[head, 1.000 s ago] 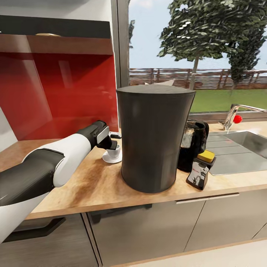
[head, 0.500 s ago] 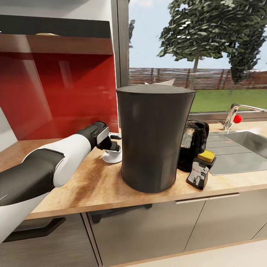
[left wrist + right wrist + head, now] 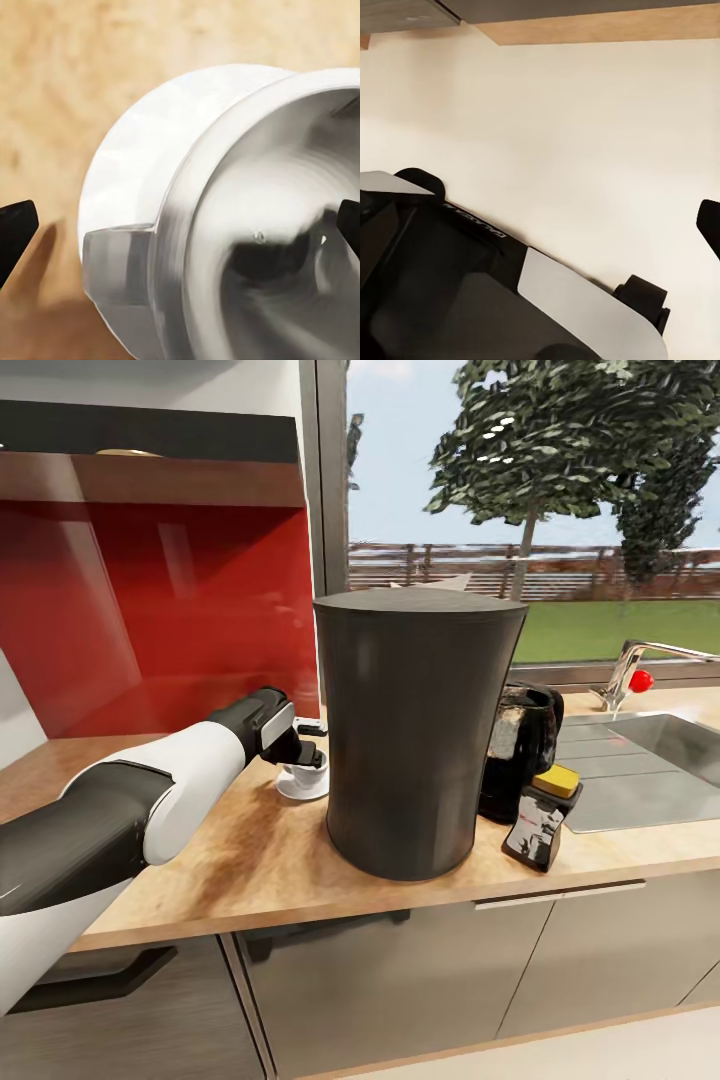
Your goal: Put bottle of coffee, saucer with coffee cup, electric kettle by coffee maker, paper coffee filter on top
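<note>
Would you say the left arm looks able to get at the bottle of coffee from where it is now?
Probably not directly. The left tool sits at the coffee cup on the far side of the coffee maker from the bottle of coffee, so that tall drum blocks a straight path; the arm would need to go around it.
</note>
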